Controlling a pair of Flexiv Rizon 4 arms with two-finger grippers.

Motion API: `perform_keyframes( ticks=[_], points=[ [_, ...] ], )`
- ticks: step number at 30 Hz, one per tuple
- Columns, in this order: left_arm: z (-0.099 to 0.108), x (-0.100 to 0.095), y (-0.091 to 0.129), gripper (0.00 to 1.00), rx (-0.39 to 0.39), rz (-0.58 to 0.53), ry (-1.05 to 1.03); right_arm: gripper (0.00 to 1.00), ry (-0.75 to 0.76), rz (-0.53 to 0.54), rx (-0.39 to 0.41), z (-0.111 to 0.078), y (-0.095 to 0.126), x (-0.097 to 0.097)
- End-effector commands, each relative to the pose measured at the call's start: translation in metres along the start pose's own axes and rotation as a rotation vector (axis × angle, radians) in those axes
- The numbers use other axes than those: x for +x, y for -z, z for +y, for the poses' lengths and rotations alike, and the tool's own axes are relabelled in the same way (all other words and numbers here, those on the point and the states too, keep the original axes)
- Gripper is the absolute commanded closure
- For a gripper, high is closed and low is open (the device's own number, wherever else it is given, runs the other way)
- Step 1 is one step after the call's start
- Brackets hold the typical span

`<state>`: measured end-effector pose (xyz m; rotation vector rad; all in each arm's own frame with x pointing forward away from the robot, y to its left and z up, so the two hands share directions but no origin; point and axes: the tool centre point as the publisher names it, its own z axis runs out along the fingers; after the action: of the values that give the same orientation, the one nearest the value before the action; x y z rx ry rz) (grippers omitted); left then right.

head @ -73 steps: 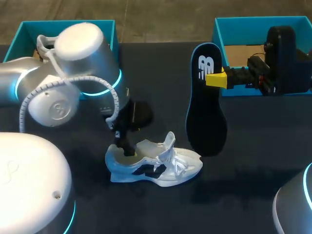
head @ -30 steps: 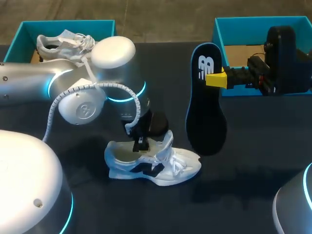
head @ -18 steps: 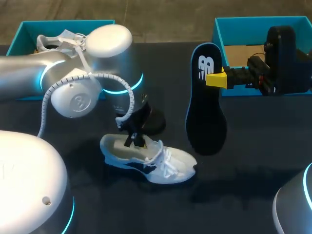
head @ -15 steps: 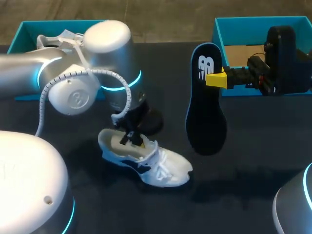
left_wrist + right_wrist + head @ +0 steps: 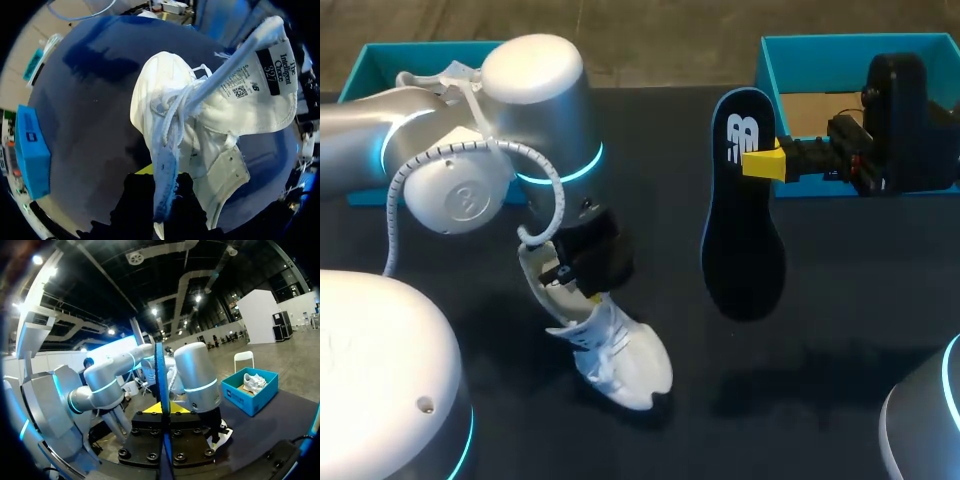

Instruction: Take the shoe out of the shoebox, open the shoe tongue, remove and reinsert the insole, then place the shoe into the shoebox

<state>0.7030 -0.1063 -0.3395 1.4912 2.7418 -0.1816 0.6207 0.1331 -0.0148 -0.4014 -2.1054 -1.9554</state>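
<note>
- Pinching the white sneaker [image 5: 620,352] by its side edge next to the laces, L gripper [image 5: 582,278] is closed on it.
- L wrist view: lace-row strip runs btwn the two black fingers [image 5: 139,200], touching both.
- Sneaker tilted: toe down on the black table [image 5: 840,330], heel end raised at the gripper.
- Tongue [image 5: 260,65] flipped out, away from the laces, label side showing. Shoe mouth open.
- R gripper [image 5: 767,163] clamped on the insole [image 5: 742,240]. Yellow tips sit on its edge near the upper end w/ the white logo.
- Insole dark w/ blue rim, hanging roughly upright above the table, broad end down. Apart from the sneaker; shadow on the cloth below it.
- R wrist view: insole seen edge-on, a thin line rising btwn that gripper's fingers.
- R shoebox [image 5: 840,45] teal, far right corner of table, brown cardboard floor showing. R arm's wrist sits in front of it.
- L shoebox [image 5: 380,55] teal, far left corner, mostly behind L arm.
- R wrist view shows a second white shoe [image 5: 254,380] lying in the L shoebox.
</note>
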Motion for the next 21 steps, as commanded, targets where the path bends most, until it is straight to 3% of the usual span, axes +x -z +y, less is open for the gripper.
perform_keyframes(
  ticks=[1,6,11,21],
  points=[
    [-0.0035,0.0108,0.0102,1.0,-0.039,-0.009,-0.208,1.0,0.0,-0.001,0.0,-0.0003,-0.0017,-0.0004],
    [-0.006,0.0103,0.013,1.0,-0.021,-0.002,-0.294,1.0,0.0,-0.001,0.0,-0.0003,-0.0017,-0.0004],
    [-0.0113,0.0095,0.0157,1.0,0.049,0.035,-0.352,1.0,0.0,-0.001,0.0,-0.0003,-0.0017,-0.0004],
    [-0.0113,0.0095,0.0157,1.0,0.049,0.035,-0.352,1.0,0.0,-0.001,0.0,-0.0003,-0.0017,-0.0004]
  ],
)
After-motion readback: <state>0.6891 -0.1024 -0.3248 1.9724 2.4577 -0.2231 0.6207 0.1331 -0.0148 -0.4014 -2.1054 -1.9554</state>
